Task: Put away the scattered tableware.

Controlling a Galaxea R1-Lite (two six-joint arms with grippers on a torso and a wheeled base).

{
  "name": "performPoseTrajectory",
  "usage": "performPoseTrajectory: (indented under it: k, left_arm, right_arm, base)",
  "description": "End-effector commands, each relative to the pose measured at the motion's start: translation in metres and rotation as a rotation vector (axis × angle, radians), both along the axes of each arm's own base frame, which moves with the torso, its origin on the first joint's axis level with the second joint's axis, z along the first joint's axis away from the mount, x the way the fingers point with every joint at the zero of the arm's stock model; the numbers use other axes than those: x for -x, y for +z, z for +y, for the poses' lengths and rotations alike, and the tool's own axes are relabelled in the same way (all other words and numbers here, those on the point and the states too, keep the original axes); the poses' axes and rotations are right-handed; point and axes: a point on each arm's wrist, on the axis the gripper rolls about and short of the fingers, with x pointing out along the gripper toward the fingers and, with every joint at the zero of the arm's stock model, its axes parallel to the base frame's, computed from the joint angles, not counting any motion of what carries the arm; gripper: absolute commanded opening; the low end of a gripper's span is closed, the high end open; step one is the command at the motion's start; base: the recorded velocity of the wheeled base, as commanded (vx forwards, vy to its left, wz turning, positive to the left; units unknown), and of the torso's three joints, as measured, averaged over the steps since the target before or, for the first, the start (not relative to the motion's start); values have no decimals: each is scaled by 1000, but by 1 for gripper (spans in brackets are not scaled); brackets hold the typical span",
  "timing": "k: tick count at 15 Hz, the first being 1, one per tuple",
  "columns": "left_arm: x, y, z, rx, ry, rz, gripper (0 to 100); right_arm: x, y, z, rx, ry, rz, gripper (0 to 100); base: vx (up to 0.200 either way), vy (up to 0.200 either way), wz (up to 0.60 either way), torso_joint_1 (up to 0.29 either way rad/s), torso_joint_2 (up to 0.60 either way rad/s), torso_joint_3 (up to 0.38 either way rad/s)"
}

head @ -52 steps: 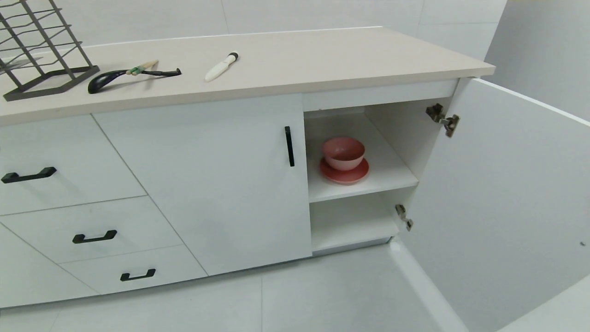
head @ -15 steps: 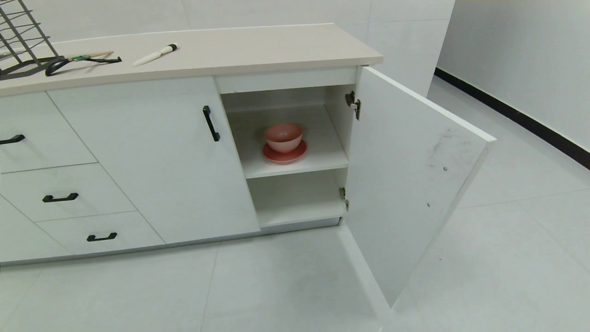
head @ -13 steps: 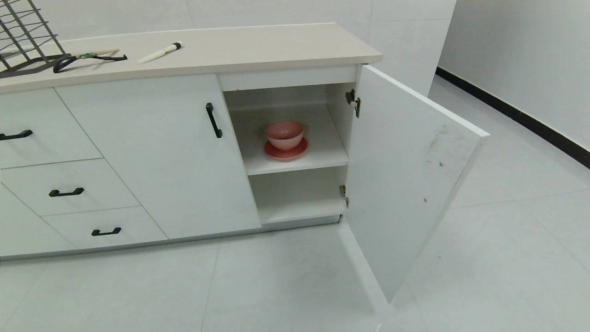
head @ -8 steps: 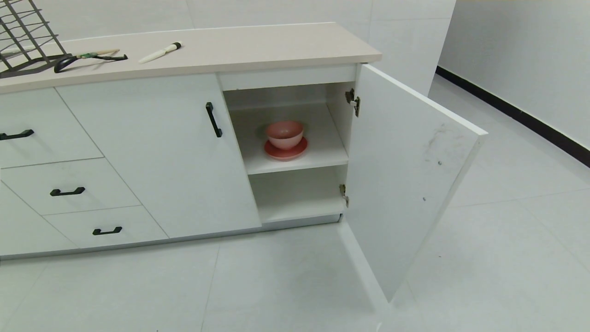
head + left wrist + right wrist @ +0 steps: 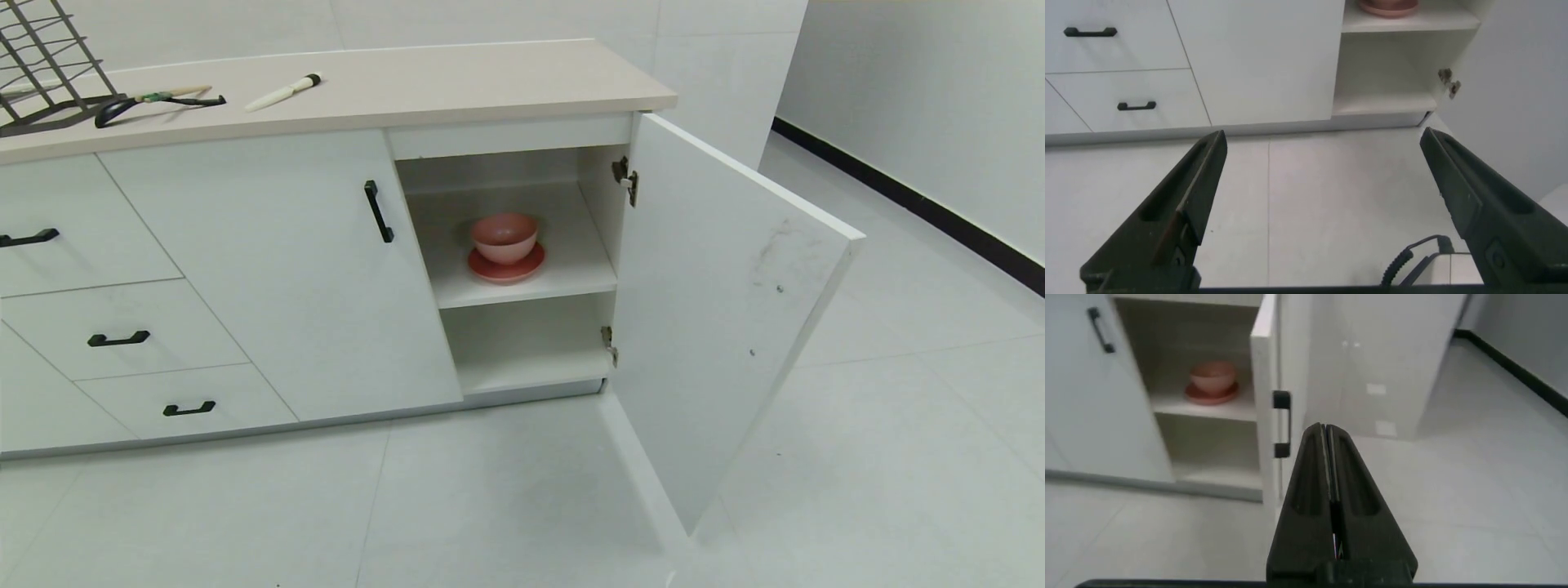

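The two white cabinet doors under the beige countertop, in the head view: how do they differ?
The left white cabinet door is shut; the right white cabinet door stands swung wide open. The left door shows its outer face with a black bar handle; the right door shows its inner face, with metal hinges and dark smudges. Both are plain white flat panels.
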Motion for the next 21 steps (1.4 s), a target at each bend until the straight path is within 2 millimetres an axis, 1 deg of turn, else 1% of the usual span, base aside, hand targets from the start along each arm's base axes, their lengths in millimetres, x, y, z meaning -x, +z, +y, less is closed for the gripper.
performPoseTrajectory:
  k: [1, 2, 4, 5, 7, 10, 11, 13, 14, 15, 16, 18, 21]
  left_arm:
    - [0, 0, 0, 1, 0, 1, 100]
    - [0, 0, 0, 1, 0, 1, 100]
    - [0, 0, 0, -9, 0, 2, 100]
    - [0, 0, 0, -10, -1, 2, 100]
    - [0, 0, 0, -1, 0, 0, 100]
    - [0, 0, 0, -1, 0, 1, 100]
    - [0, 0, 0, 1, 0, 1, 100]
    - [0, 0, 0, 1, 0, 1, 100]
    - [0, 0, 0, 1, 0, 1, 100]
    - [0, 0, 0, 1, 0, 1, 100]
    - [0, 0, 0, 1, 0, 1, 100]
    - [0, 0, 0, 1, 0, 1, 100]
    - [0, 0, 0, 1, 0, 1, 100]
  right_arm:
    - [-60, -26, -1, 41, 76, 151, 0]
    - [-69, -22, -1, 41, 76, 148, 0]
    - [-96, -17, -1, 44, 87, 142, 0]
    - [-105, -15, -1, 54, 101, 128, 0]
    - [-139, -6, 1, 93, 134, 85, 0]
    - [-177, 1, 2, 99, 141, 38, 0]
    - [-190, 4, 6, 102, 154, 16, 0]
    - [-209, 2, 12, 104, 175, -5, 0]
    - [-215, 0, 15, 106, 197, -27, 0]
    - [-218, -5, 16, 110, 220, -24, 0]
    - [-220, -7, 17, 110, 222, -21, 0]
    - [-221, -4, 18, 111, 226, -32, 0]
    - [-218, -2, 26, 112, 257, -41, 0]
  base:
    - [0, 0, 0, 0, 0, 0]
    - [0, 0, 0, 0, 0, 0]
    - [0, 0, 0, 0, 0, 0]
    - [0, 0, 0, 0, 0, 0]
    - [0, 0, 0, 0, 0, 0]
    - [0, 0, 0, 0, 0, 0]
    - [0, 0, 0, 0, 0, 0]
    - [0, 0, 0, 0, 0, 0]
    - [0, 0, 0, 0, 0, 0]
    - [0, 0, 0, 0, 0, 0]
    - [0, 0, 0, 0, 0, 0]
    - [0, 0, 0, 0, 0, 0]
    - [0, 0, 0, 0, 0, 0]
